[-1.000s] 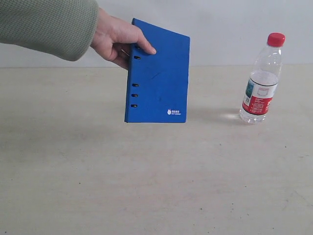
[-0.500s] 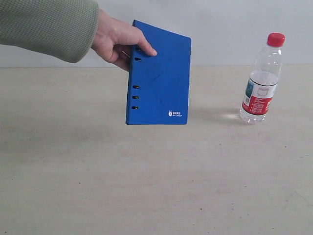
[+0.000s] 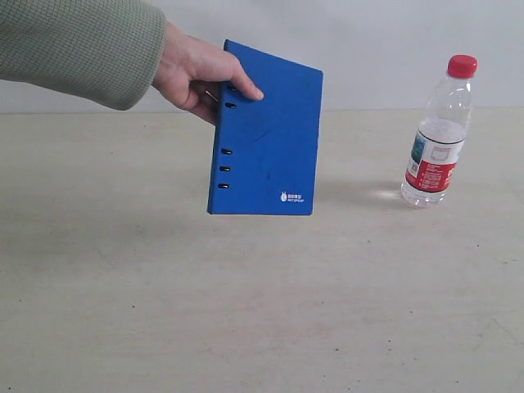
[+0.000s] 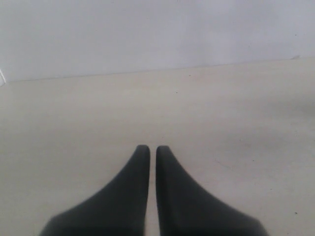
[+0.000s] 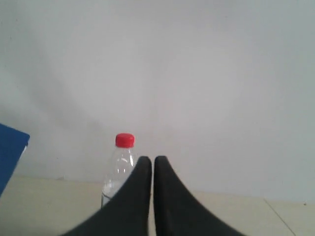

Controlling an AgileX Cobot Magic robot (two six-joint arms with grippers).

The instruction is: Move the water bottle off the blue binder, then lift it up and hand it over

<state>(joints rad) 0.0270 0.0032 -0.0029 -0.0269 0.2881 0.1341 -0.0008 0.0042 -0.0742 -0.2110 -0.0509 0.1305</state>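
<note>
Exterior view: blue binder [image 3: 266, 135] aloft, water bottle [image 3: 438, 135] apart. Left hand [image 4: 152, 147] and right hand [image 5: 152, 158] narrow, empty; we widen before grasping.

Left pincer [image 4: 153, 148] tips nearly touching, above bare pale table [image 4: 236, 118], white wall [image 4: 147, 29] behind

The left gripper [image 4: 148, 147] and right gripper [image 5: 148, 158] each show 2 black fingers [image 4: 123, 196] tapering to rounded tips.
</note>
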